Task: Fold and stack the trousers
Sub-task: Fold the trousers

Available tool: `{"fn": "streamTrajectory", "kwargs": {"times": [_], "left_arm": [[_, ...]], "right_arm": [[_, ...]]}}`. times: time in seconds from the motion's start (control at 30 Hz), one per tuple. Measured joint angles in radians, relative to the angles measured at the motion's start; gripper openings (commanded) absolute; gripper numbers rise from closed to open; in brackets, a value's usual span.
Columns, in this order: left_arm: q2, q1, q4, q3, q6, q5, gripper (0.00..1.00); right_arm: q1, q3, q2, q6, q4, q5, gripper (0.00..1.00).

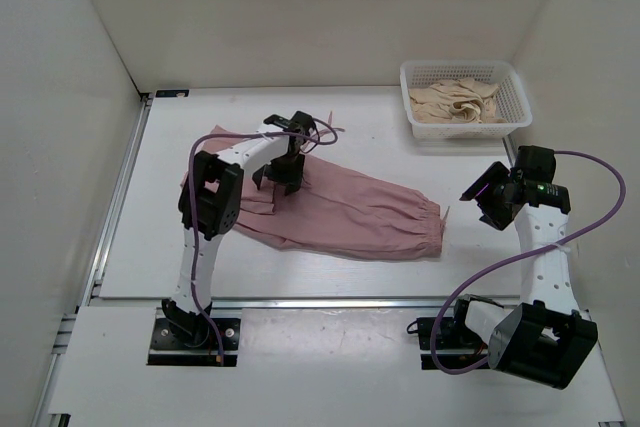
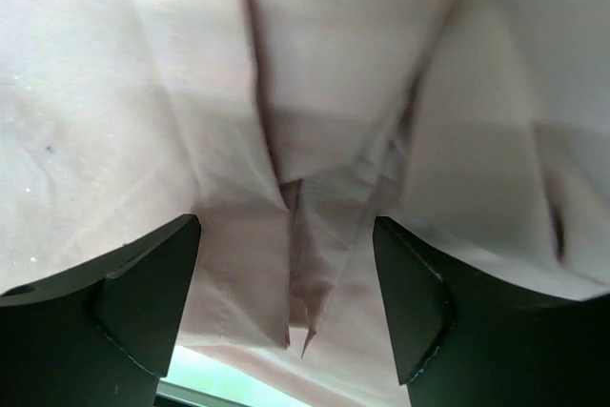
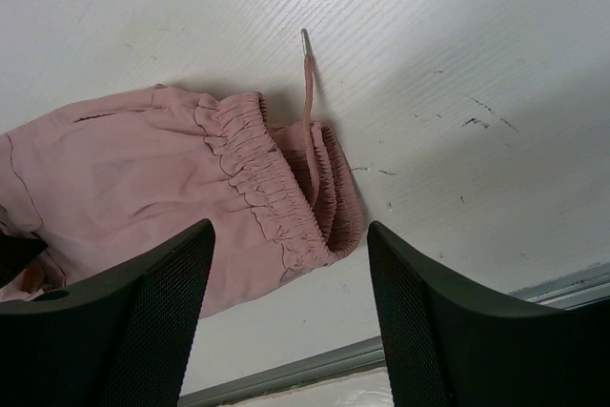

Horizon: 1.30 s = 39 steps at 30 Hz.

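Top view: arm bases sit nearest, at the near edge of the worktop (image 1: 480, 267). L arm reaches far over the trousers (image 1: 360, 212), w/ L fingers (image 1: 290, 179) pointing down at the left half of the cloth; their spread can't be told from here. Trousers lie mid-worktop, running left to right, gathered waist at the right end. R fingers (image 1: 482, 205) hang just right of the waist, apart from it, over bare worktop. Basket (image 1: 520, 112) stands far right w/ a beige garment (image 1: 458, 99) in it. Purple cables (image 1: 320, 130) loop off both arms.

L wrist: L fingers (image 2: 176, 254) are spread wide, nothing pinched. Pink cloth fills the view, w/ creases and a folded edge btwn the tips. Touching the cloth or just above it: can't tell.

R wrist: R fingers (image 3: 191, 264) are spread wide too, holding nothing. The elastic waist (image 3: 276, 188) lies btwn and beyond the tips. The drawstring (image 3: 307, 83) runs from it toward the far side on bare worktop. A metal rail (image 3: 315, 362) edges the near side.
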Motion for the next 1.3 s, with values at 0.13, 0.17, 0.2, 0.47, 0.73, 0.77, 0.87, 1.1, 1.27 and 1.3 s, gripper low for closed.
{"fn": "streamTrajectory", "kwargs": {"times": [0.13, 0.17, 0.2, 0.47, 0.73, 0.77, 0.87, 1.1, 1.27, 1.3], "left_arm": [[0.0, 0.006, 0.001, 0.001, -0.006, -0.005, 0.87], [0.0, 0.002, 0.001, 0.001, -0.009, -0.006, 0.87], [0.001, 0.0, 0.001, 0.001, -0.01, -0.007, 0.85], [0.006, -0.011, 0.003, 0.001, -0.018, -0.044, 0.69], [0.023, -0.003, 0.003, -0.001, -0.021, -0.071, 0.65], [0.029, -0.001, 0.003, -0.001, -0.021, -0.072, 0.67], [0.029, 0.0, 0.002, -0.001, -0.019, -0.081, 0.78], [0.027, 0.004, -0.006, 0.002, -0.015, -0.086, 0.72], [0.037, 0.002, 0.008, 0.0, -0.02, -0.073, 0.29], [0.039, 0.002, 0.009, -0.001, -0.021, -0.071, 0.28]], "right_arm": [[0.001, 0.0, 0.0, 0.0, 0.0, -0.005, 0.71], [0.003, 0.0, 0.0, 0.0, 0.0, -0.006, 0.71], [0.003, 0.0, 0.0, 0.0, 0.0, -0.007, 0.71], [0.008, 0.0, 0.0, 0.0, 0.0, -0.009, 0.71], [0.008, 0.0, 0.0, 0.0, 0.0, -0.011, 0.71], [0.008, 0.0, 0.0, 0.0, 0.0, -0.011, 0.71], [0.008, 0.0, 0.0, 0.0, 0.0, -0.011, 0.71], [0.008, 0.0, 0.0, 0.0, 0.0, -0.011, 0.71], [0.008, 0.0, 0.0, 0.0, 0.0, -0.011, 0.71], [0.008, 0.0, 0.0, 0.0, 0.0, -0.011, 0.71]]}}
